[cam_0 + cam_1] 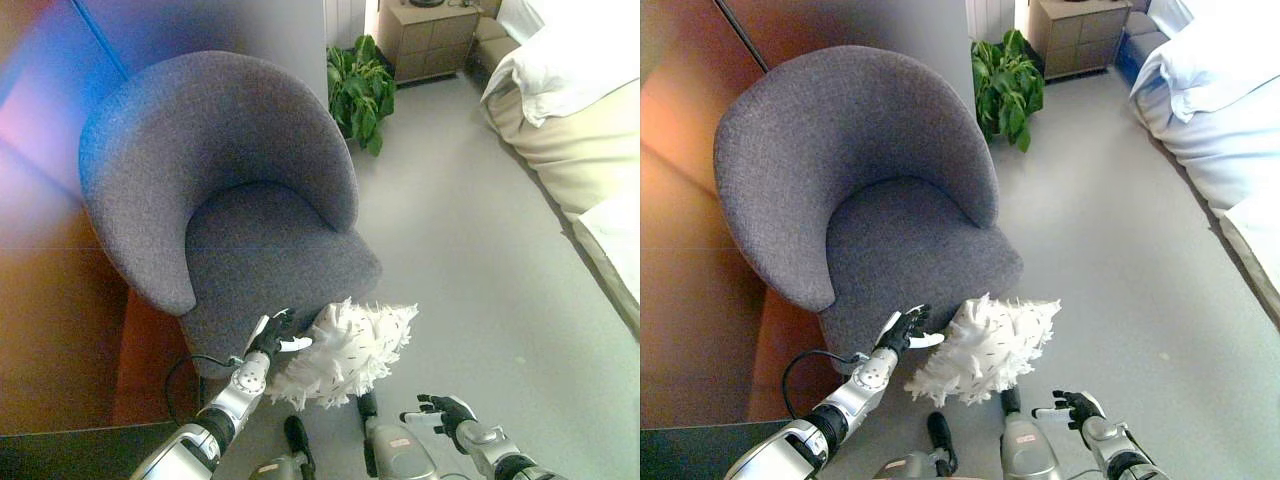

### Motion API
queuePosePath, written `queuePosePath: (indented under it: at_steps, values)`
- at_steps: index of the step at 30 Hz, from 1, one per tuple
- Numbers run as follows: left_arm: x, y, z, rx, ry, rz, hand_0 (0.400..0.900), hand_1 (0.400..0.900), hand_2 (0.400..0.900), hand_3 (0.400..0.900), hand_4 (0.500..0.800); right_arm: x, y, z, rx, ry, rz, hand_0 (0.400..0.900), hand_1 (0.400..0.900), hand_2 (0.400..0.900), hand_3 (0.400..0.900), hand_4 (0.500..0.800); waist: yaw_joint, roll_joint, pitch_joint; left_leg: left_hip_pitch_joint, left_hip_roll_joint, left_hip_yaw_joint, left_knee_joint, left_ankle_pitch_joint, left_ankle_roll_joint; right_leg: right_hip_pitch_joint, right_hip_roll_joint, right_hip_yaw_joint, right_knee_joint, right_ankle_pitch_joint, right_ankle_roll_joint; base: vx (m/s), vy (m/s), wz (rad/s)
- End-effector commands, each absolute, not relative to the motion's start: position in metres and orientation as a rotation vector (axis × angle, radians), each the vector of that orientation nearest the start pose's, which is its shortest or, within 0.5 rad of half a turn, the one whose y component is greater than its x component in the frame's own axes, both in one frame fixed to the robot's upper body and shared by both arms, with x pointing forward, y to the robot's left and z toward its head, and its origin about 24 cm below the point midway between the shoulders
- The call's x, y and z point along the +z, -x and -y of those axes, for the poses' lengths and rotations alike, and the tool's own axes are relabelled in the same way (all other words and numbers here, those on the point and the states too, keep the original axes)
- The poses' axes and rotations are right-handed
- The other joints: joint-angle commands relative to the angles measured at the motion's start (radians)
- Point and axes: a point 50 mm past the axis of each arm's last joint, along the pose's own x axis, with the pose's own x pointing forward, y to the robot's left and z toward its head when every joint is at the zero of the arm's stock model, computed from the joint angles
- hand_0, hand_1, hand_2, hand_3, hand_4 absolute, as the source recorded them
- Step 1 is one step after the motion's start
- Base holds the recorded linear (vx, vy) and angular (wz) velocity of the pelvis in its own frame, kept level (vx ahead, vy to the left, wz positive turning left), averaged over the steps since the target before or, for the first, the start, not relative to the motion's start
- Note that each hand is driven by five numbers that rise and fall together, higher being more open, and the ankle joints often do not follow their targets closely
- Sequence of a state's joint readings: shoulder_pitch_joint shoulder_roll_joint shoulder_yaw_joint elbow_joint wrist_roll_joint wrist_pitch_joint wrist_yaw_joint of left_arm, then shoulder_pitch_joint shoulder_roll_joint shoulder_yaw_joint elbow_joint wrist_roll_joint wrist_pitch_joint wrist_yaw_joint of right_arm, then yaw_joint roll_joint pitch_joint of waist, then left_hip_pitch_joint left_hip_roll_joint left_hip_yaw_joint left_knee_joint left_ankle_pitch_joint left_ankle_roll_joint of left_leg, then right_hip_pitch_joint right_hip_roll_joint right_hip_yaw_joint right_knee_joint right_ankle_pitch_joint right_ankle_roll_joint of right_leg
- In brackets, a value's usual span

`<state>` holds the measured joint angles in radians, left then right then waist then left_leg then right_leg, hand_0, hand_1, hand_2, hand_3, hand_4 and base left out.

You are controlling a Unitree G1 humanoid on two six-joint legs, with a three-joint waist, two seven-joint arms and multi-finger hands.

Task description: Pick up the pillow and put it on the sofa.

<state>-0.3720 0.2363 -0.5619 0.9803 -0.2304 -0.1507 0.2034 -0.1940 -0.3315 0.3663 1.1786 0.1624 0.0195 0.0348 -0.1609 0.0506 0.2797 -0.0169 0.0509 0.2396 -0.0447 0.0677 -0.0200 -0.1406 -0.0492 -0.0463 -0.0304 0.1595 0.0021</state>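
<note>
A white fluffy pillow (348, 350) rests in front of the seat's front edge of a grey round-backed armchair (225, 180), below seat level and on the grey floor. My left hand (272, 336) is at the pillow's left edge, with its fingers spread beside the fluff. My right hand (447, 410) is at the lower right, fingers spread and empty, apart from the pillow. The chair's seat (905, 235) has nothing on it.
A green potted plant (360, 92) stands behind the chair to the right. A wooden cabinet (430, 38) is at the back. A bed with white bedding (570, 90) runs along the right. A wooden wall panel (50, 300) is on the left.
</note>
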Motion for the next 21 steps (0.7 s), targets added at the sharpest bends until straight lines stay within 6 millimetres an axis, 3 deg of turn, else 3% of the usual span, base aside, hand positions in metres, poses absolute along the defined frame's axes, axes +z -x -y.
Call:
queuePosePath:
  at_steps: [1, 11, 21]
  values:
    - [-0.033, -0.304, -0.140, -0.141, -0.387, -0.303, 0.900, 0.900, 0.900, 0.900, 0.800, -0.118, -0.199, 0.241, 0.066, 0.411, -0.956, 0.900, 0.900, 0.900, 0.900, 0.800, 0.000, -0.032, 0.053, -0.040, 0.031, -0.021, 0.156, -0.131, -0.033, -0.009, -0.064, 0.014, 0.116, -0.150, 0.108, -0.08, -0.006, -0.03]
    - [-0.017, -0.320, -0.135, -0.138, -0.393, -0.257, 0.900, 0.900, 0.900, 0.900, 0.800, -0.105, -0.224, 0.232, 0.077, 0.427, -0.866, 0.900, 0.900, 0.900, 0.900, 0.800, -0.013, -0.044, 0.118, -0.101, 0.042, -0.014, 0.178, -0.119, -0.035, -0.079, -0.063, 0.021, 0.142, -0.134, 0.107, -0.06, 0.000, -0.03]
    - [0.018, -0.346, -0.135, -0.093, -0.399, -0.152, 0.900, 0.900, 0.900, 0.900, 0.800, -0.084, -0.255, 0.223, 0.069, 0.433, -0.754, 0.900, 0.900, 0.900, 0.900, 0.800, -0.023, -0.061, 0.202, -0.203, 0.054, -0.003, 0.243, -0.110, -0.042, -0.184, -0.068, 0.026, 0.188, -0.112, 0.102, -0.08, -0.007, -0.03]
